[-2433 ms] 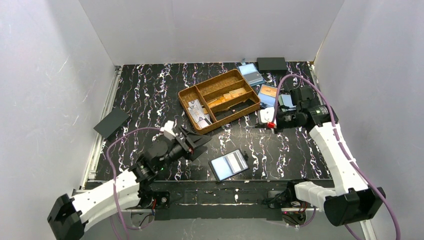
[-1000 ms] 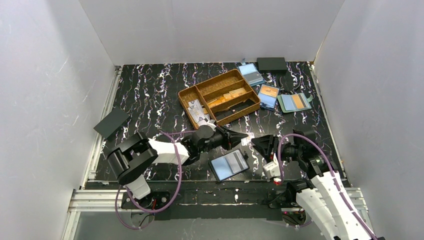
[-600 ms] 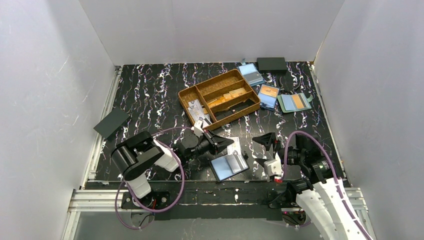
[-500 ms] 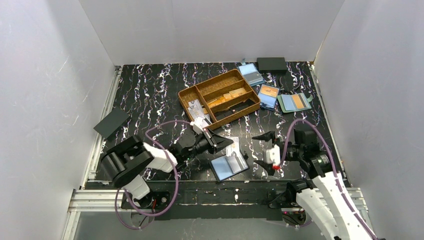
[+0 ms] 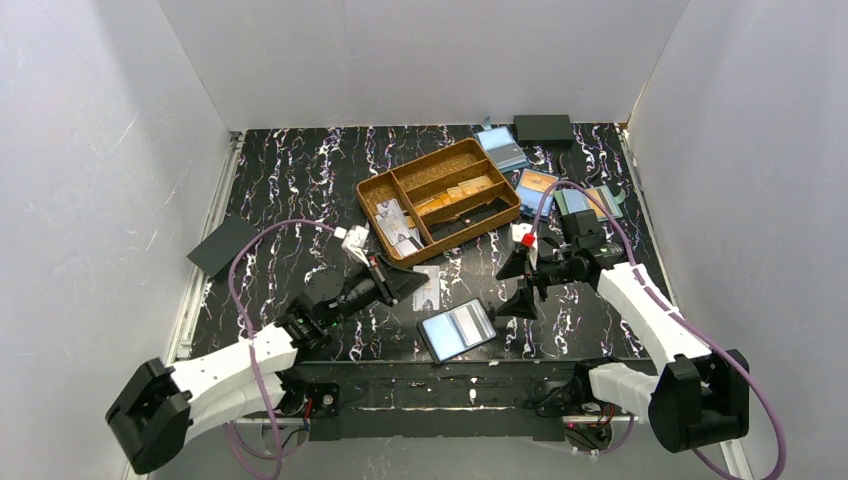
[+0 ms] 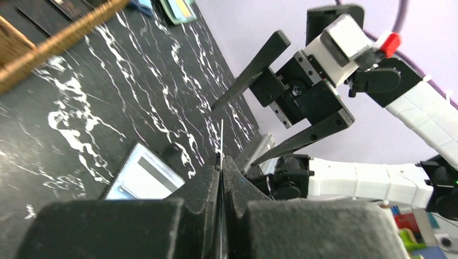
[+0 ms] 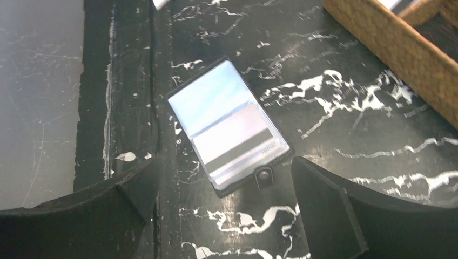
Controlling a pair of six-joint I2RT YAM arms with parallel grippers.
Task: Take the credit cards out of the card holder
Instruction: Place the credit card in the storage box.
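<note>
- The left end effector (image 6: 221, 162) was pinched shut on a thin, pale credit card (image 5: 430, 287). The card stuck out past its tips.
- The right end effector (image 5: 505, 293) was open very wide and held nothing. It was just to the right of the held card.
- The black card holder (image 7: 208, 102) lay open and flat on the bench (image 5: 300, 180). It was near the front edge, between the two arms, with its light blue inside facing up.
- Another credit card (image 7: 237, 141), with a dark stripe, sat tucked in the holder's pocket on the snap side.
- A brown basket tray (image 5: 415, 162) sat farther back.
</note>
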